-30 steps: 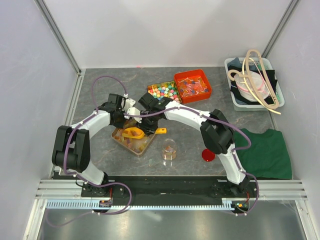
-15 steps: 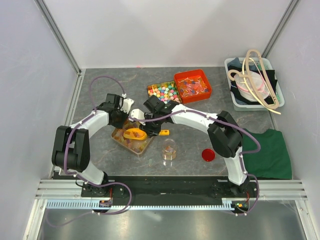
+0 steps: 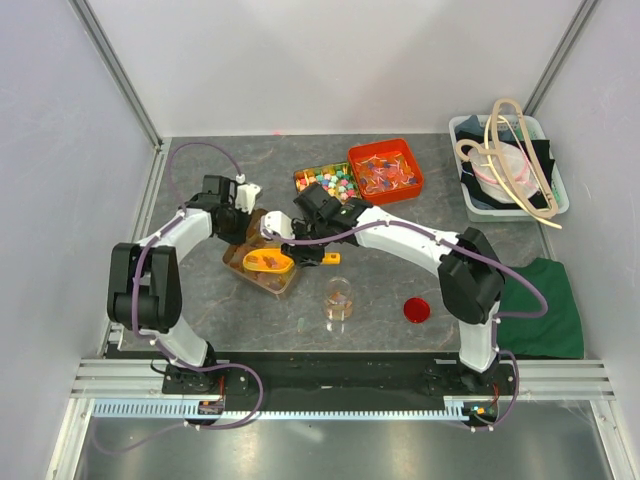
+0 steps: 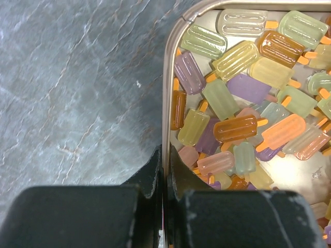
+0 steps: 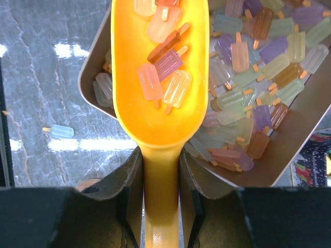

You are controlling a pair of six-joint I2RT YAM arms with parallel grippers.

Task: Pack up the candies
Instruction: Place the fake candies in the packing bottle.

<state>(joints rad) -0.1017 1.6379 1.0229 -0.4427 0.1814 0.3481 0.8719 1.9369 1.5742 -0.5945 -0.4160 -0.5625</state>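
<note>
- Grey marbled table [image 3: 443, 144], white walls on three sides, both arms reaching in toward the middle.
- Candies [image 4: 235, 126]: nearly all lie heaped in the metal tray [image 4: 166, 103], left of centre. A small share rides in the yellow scoop [image 5: 160, 113] over the tray's near corner.
- Left gripper [image 4: 165, 170]: fingers pinched tight on the tray rim, steadying it.
- Right gripper [image 5: 161, 186]: clamped round the scoop's handle.
- Progress: early, by my reckoning. The clear jar [image 3: 338, 300] near the front seems to hold only a little at the bottom. Its red lid [image 3: 416, 310] lies off, beside it. This scoopful is not yet tipped in, and the tray looks far from emptied.
- One loose candy [image 5: 58, 131] lies on the table beside the tray.
- Scoop's long axis runs left-right across the table: bowl toward the left arm, handle end toward the jar side.
- Candies lie flat, sticks pointing every which way.
</note>
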